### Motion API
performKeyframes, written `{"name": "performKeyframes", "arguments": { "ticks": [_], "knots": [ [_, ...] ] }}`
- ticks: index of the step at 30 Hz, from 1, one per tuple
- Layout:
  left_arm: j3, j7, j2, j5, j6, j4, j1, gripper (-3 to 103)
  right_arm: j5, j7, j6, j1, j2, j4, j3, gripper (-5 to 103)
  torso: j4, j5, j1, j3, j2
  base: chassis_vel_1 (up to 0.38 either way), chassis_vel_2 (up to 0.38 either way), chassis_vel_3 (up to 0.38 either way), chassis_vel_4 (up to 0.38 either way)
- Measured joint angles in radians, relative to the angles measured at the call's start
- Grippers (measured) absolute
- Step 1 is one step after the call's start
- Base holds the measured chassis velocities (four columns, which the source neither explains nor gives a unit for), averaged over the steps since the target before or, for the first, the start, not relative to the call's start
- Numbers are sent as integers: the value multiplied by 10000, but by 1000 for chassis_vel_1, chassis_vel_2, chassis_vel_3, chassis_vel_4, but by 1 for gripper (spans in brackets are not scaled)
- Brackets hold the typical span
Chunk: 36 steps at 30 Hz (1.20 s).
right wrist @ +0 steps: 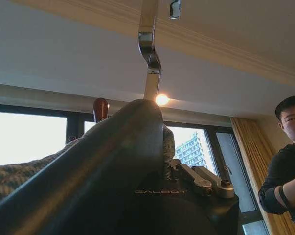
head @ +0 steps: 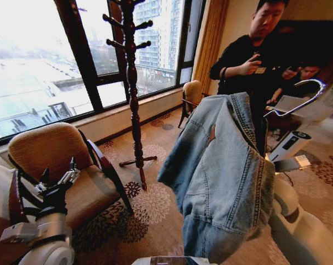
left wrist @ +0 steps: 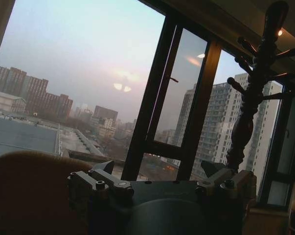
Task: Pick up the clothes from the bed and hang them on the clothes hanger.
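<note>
Denim jacket (head: pixel 221 182) hangs centre-right in head frame, draped on the clothes hanger (head: pixel 299 99), whose chrome hook curves at upper right. Right claw (right wrist: pixel 203 181): closed on the hanger. Left claw (head: pixel 58 182) idle at lower left over the armchair (head: pixel 50 152), jaws spread, empty. Jacket looks heavyish, limp, liable to slide off; best held by hanger neck. Coat stand (head: pixel 132 83) upper centre.
</note>
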Motion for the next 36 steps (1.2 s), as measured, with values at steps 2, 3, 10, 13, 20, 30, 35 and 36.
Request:
{"name": "performKeyframes", "arguments": {
  "ticks": [2, 3, 10, 13, 20, 30, 35, 36],
  "knots": [
    [0, 10, -2, -1, 4, 0, 6, 100, 0, 0, 0, -7, 0, 8, 3, 23, -1, 0, 0, 0, 0, 0, 0, 0, 0],
    [0, 22, -3, 0, 8, 0, 13, 100, 0, 0, 0, -19, -2, 26, 12, 23, -2, 0, 0, 0, 0, 0, 0, 0, 0],
    [8, 48, -8, -42, 19, 0, 69, 100, 17, 0, 1, -192, -7, 163, 153, 23, -4, -1, 0, 0, 0, 8, 7, 5, 5],
    [10, 49, -18, -47, 21, 0, 78, 100, 26, -13, 22, -222, -5, 182, 169, 23, -3, 0, 0, 0, 0, 50, 40, 42, 48],
    [-5, 41, -39, -41, 22, 0, 128, 100, 70, -50, 58, -273, 4, 261, 198, 23, -1, 0, 0, 0, 0, 64, 74, 64, 73],
    [-20, -28, -47, -6, -175, 0, 194, 100, 8, -85, 94, -311, 39, 221, 215, 23, 2, -1, 0, 0, 0, 89, 81, 86, 85],
    [-49, -28, -3, -16, -208, 0, 205, 100, -22, -65, 67, -288, 86, 181, 186, 23, -8, -2, 0, 0, 0, 11, 8, 10, 10],
    [-49, -28, -3, -16, -208, 0, 205, 100, -22, -65, 67, -288, 86, 181, 186, 23, -8, -2, 0, 0, 0, 0, 0, 0, 0]
  ]
}}
